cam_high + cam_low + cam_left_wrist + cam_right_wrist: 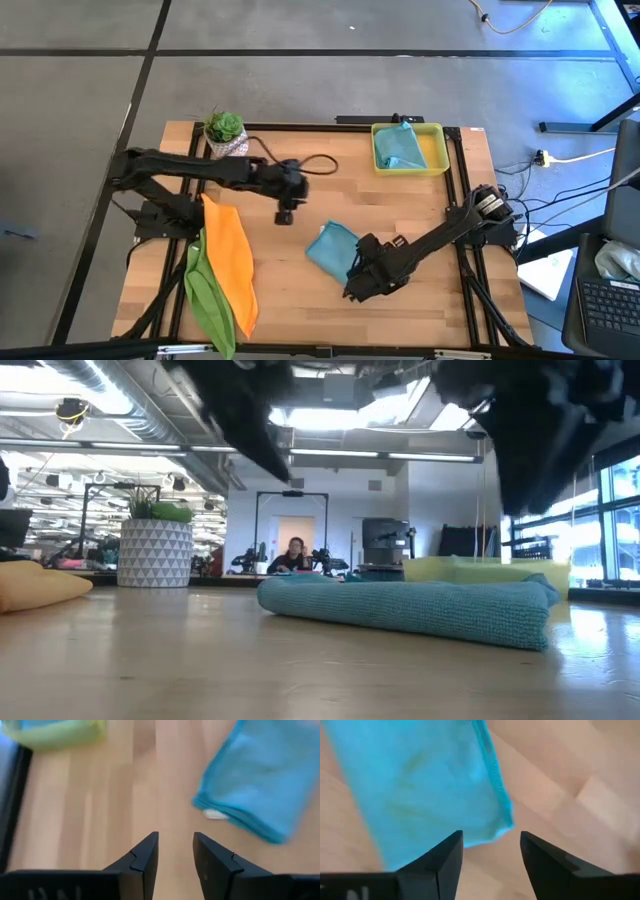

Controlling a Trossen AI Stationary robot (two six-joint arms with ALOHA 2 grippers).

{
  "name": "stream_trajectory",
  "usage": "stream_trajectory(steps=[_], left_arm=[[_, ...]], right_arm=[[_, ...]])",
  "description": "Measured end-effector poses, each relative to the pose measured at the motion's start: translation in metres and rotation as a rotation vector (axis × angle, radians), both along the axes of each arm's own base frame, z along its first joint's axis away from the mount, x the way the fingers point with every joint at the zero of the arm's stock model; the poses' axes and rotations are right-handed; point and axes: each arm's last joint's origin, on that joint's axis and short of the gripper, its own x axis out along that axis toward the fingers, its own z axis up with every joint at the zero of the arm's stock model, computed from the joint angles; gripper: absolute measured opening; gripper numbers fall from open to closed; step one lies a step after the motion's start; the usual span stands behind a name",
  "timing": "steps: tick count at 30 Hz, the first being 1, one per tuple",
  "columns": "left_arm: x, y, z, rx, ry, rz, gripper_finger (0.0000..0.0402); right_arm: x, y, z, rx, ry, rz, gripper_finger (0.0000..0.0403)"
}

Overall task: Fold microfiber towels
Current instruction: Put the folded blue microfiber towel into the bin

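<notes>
Teal towel (331,247) lies folded mid-bench — both tools, left tool (284,216) and right tool (352,291), gape empty; next, probably tray it.

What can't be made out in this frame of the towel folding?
- High view: the right gripper hides the folded teal towel's near corner.
- High view: the tray's teal cloth is bunched; number of towels unclear.
- High view: the green towel runs past the bottom edge.
- Low view: both grippers show only as dark blurs.

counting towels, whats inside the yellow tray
One teal towel lies bunched in the yellow tray, filling its left part. Whether anything lies under it cannot be seen.
</notes>
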Motion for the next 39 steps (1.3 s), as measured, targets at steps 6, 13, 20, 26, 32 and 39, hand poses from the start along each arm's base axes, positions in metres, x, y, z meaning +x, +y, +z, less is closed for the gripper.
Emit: stream_trajectory(steps=[6,13,20,26,32,39], left_arm=[[-0.046,-0.012,0.045,-0.162,-0.100,0.039,0.0112],[-0.095,-0.025,0.091,-0.262,-0.306,0.020,0.0112],[-0.123,-0.031,0.100,-0.344,-0.322,0.104,0.0112],[-0.131,-0.038,0.096,-0.403,-0.258,0.149,0.0112],[-0.131,-0.041,0.096,-0.386,-0.272,0.195,0.0112],[-0.131,-0.040,0.096,-0.389,-0.295,0.285,0.0112]], right_arm=[[0.009,-0.009,0.008,0.158,-0.272,-0.240,0.0200],[0.018,-0.038,0.001,0.306,-0.266,-0.180,0.0208],[0.028,-0.078,0.000,0.410,-0.213,-0.006,0.0223],[0.014,-0.129,0.008,0.469,-0.221,0.119,0.0236],[-0.020,-0.172,-0.014,0.625,-0.285,0.192,0.0237],[-0.040,-0.181,-0.050,0.633,-0.369,0.265,0.0237]])
